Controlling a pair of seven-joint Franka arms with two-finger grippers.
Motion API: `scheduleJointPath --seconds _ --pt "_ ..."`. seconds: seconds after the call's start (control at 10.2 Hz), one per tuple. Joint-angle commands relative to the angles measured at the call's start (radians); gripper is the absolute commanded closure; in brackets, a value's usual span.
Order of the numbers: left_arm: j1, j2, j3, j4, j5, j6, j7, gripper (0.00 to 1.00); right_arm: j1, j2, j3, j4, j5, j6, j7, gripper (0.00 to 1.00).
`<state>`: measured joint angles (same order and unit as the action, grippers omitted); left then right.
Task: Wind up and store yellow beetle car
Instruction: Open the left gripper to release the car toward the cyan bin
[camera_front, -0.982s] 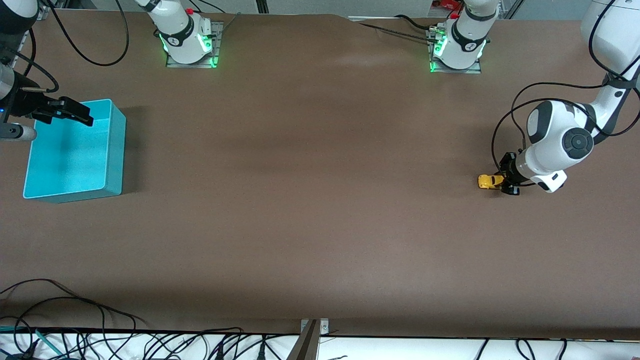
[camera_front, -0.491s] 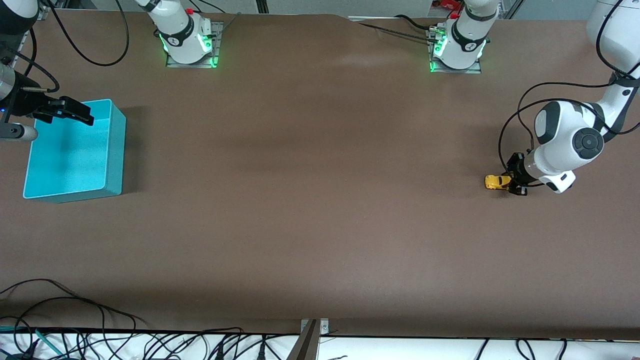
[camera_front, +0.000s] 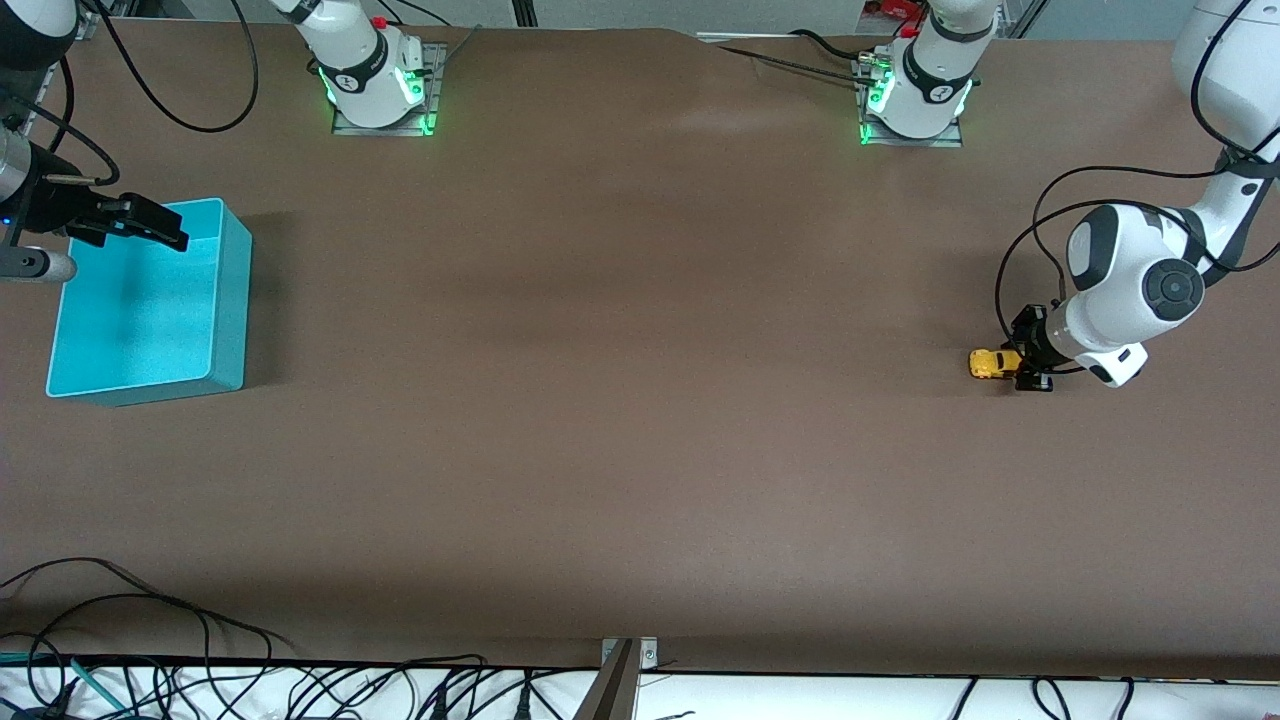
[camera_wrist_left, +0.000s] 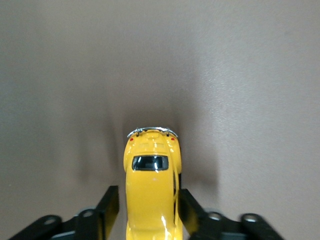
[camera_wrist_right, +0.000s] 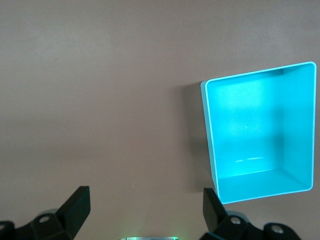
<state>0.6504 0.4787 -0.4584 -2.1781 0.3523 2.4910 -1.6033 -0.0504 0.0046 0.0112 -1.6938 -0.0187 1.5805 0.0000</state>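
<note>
At the right side of the front view, the yellow beetle car is seen on the brown table, toward the left arm's end; the left gripper is set down around its back part. In the left wrist view a black finger is seen at each side of the car (whether it is pinched cannot be told). At the upper left, the right gripper is held wide open high up beside the turquoise bin.

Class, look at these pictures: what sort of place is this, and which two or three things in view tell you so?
Most likely a robotics lab test bench: two arm bases bolted to a brown table, loose cables along its edge, and staged props, a turquoise bin and a yellow beetle car, between the left gripper's fingers.
</note>
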Motion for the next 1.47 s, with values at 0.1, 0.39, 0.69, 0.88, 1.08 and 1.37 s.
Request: scheduleJointPath --seconds 0.1,0.39,0.69,0.88,1.08,1.37 --pt "0.006 0.043 0.001 0.026 0.039 0.008 0.006 0.14 0.0 0.006 0.006 0.02 -0.017 -0.02 -0.002 0.0" --pt "0.003 0.041 0.001 0.026 0.039 0.005 0.006 0.15 0.0 0.011 0.006 0.02 -0.017 -0.02 -0.002 0.0" --pt "-0.002 -0.004 -0.031 0.026 0.042 -0.038 0.045 0.15 0.003 0.012 0.006 0.022 -0.017 -0.02 -0.002 0.0" --pt "0.006 -0.061 -0.061 0.026 0.039 -0.092 0.188 0.15 0.006 0.012 0.004 0.022 -0.017 -0.02 -0.002 0.0" --pt "0.011 -0.118 -0.098 0.027 0.027 -0.174 0.444 0.17 0.006 0.012 0.004 0.02 -0.017 -0.02 -0.002 0.0" --pt "0.011 -0.19 -0.109 0.034 -0.042 -0.236 0.789 0.1 0.007 0.014 0.004 0.02 -0.017 -0.02 0.001 0.0"
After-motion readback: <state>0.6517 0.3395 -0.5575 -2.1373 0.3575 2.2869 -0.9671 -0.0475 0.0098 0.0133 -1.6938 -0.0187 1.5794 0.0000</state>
